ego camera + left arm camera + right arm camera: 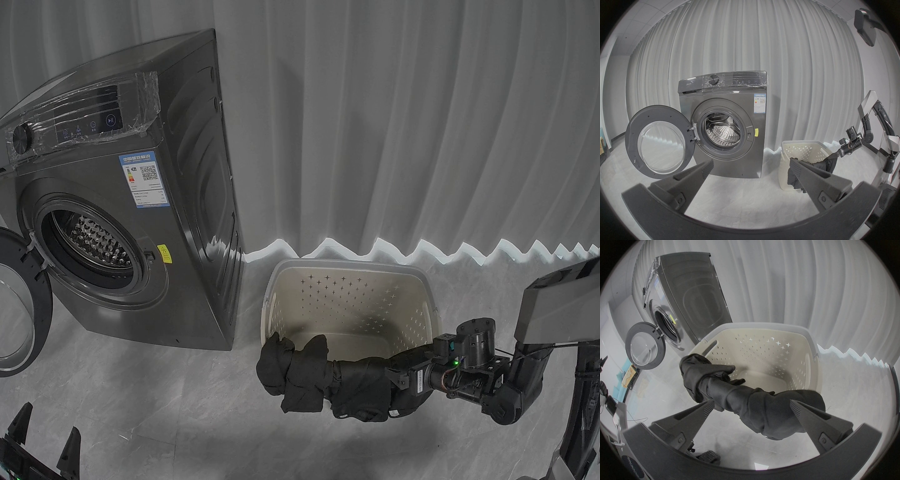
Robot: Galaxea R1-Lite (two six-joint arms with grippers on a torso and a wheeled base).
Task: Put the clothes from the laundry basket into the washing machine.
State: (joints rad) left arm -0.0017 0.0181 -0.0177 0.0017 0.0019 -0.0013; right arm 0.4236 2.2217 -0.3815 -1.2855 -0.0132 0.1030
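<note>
Although the right gripper (750, 405) sat around one end of the dark garment (325, 378), its two fingers were spread wide, one on each side of the cloth, so nothing was pinched. The garment lay in a long bunched roll that seemed to rest along the near rim of the laundry basket (350, 267), low in the middle of the head view. Its free end drooped past the basket's left corner towards the floor (187, 412). The left gripper (750, 164) hung at the bottom left of the head view, well apart from the basket, its fingers likewise spread and holding nothing. The washing machine (181, 187) stood in the upper left, just beside the basket, with its round door (19, 300) swung open at the left edge and the drum (94, 240) open to view.

The garment looked soft, limp and light, though thick enough to bunch. It would likely sag and trail from any single hold, and a loose end could catch on the basket rim or the edge of the drum opening. Slipping seemed unlikely with such matte cloth, and nothing about it looked fragile. The best hold appeared to be the thick bundled part between the right fingers, gathering several folds at once, not a thin edge
</note>
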